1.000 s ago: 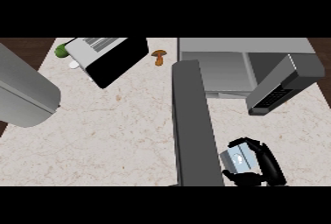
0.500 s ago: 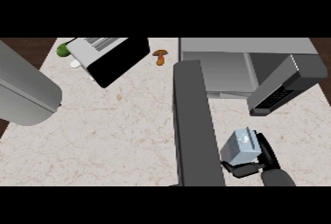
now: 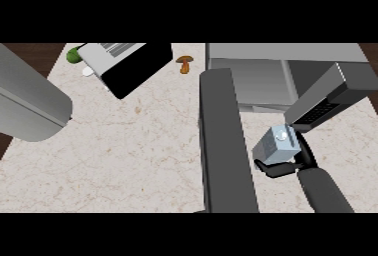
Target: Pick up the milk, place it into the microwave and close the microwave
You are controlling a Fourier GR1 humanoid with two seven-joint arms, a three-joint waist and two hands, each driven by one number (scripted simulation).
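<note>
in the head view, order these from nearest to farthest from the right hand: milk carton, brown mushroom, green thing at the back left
1. milk carton: held in the right hand, at the right.
2. brown mushroom: at the counter's back, near the middle.
3. green thing: far back left corner.

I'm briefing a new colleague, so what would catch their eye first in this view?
The right hand, curled round the milk carton at centre right, close to the open microwave. Next, the long dark microwave door running down the middle of the counter.
</note>
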